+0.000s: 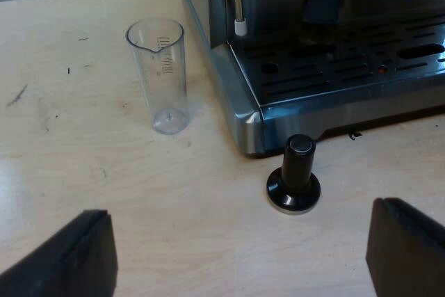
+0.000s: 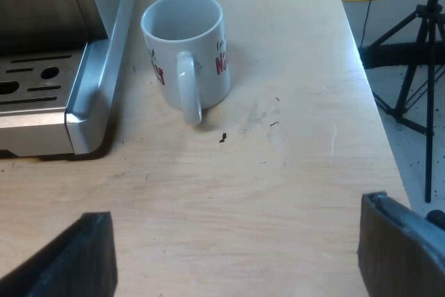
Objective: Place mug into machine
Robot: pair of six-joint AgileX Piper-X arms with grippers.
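Observation:
A white mug (image 2: 188, 53) with red lettering stands upright and empty on the wooden table beside the espresso machine (image 2: 62, 67), its handle turned toward my right gripper (image 2: 233, 259). That gripper is open, a short way back from the mug, with nothing between its fingers. My left gripper (image 1: 240, 252) is open too, hovering over the table in front of the machine's drip tray (image 1: 348, 67) and close to the tamper (image 1: 294, 184) with a black knob. Nothing is held.
A clear measuring glass (image 1: 162, 74) stands upright on the table beside the machine's corner. A steam wand (image 1: 239, 12) hangs over the drip tray. The table edge (image 2: 368, 88) runs past the mug, with a black tripod (image 2: 417, 60) on the floor beyond.

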